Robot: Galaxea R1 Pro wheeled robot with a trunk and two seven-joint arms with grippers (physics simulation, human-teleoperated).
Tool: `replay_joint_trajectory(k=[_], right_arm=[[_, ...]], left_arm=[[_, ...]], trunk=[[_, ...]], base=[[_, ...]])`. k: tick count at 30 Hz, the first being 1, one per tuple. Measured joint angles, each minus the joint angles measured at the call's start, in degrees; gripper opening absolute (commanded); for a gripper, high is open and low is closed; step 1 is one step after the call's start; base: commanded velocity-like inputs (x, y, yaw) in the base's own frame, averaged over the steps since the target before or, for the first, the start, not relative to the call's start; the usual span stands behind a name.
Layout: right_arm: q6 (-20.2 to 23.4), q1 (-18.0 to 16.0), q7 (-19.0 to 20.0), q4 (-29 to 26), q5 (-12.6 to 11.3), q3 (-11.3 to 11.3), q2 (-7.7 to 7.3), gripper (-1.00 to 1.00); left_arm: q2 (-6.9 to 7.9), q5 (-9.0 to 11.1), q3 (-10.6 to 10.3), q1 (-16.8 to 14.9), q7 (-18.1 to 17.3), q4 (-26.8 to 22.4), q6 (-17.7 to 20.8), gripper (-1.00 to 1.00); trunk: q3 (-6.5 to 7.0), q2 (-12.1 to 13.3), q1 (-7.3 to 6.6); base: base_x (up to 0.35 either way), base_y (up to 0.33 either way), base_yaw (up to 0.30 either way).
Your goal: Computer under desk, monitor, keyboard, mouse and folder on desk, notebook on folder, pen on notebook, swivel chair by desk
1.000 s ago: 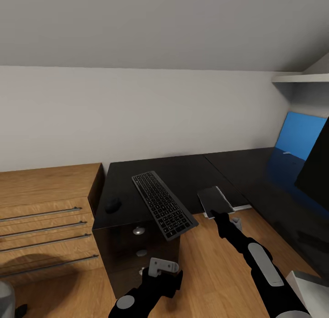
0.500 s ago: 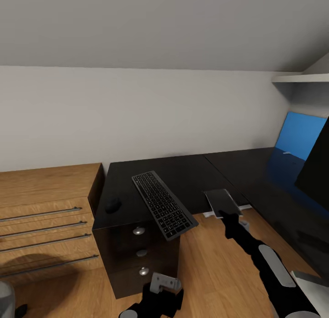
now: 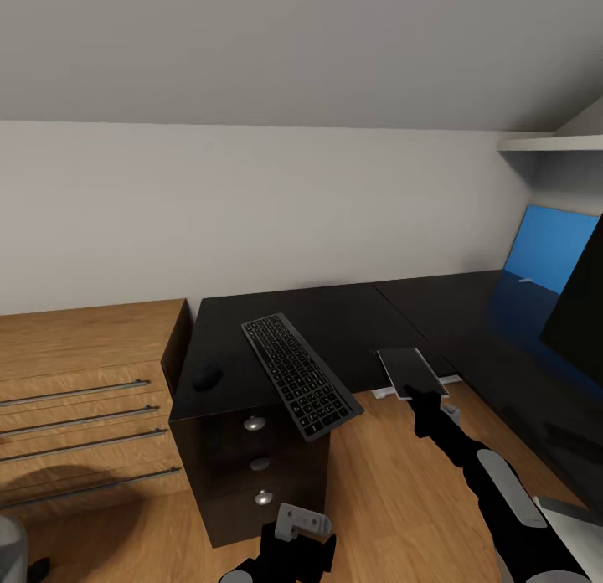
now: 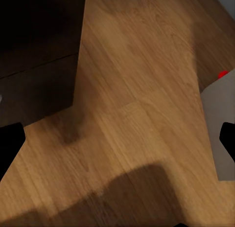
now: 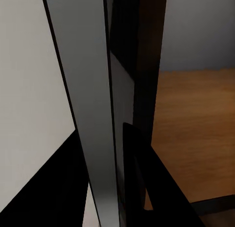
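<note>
Counter point(image 3: 352, 311): L-shaped, glossy black top, drawer unit beneath the left end. Keyboard point(image 3: 300, 374) is laid diagonally, its near end overhanging the front edge. Mouse point(image 3: 207, 375) is set near it, apart. Folder point(image 3: 548, 246), blue, is seen at the far right end.

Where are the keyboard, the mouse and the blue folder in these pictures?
keyboard point(image 3: 300, 376): head view, middle of its key field.
mouse point(image 3: 207, 375): head view, top of its rounded back.
folder point(image 3: 548, 248): head view, centre of its blue face.

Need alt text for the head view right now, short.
The right claw holds a flat dark item at the black desk edge. A keyboard overhangs the front beside a mouse; a blue folder stands far right.
</note>
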Motion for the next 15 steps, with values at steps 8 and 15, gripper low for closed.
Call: replay_joint_trajectory(k=[8, 15], right_arm=[[0.0, 0.0, -0.01, 0.0, -0.07, 0.01, 0.02, -1.0], [0.02, -0.01, -0.03, -2.75, 13.76, -0.01, -0.07, -1.0]], left_arm=[[0.0, 0.06, 0.0, 0.0, -0.04, 0.0, 0.0, 1.0], [0.0, -0.01, 0.0, 0.0, -0.08, 0.0, 0.0, 1.0]], trunk=[[0.0, 0.0, 0.0], [0.0, 0.0, 0.0]], base=[[0.0, 0.0, 0.0], [0.0, 0.0, 0.0]])
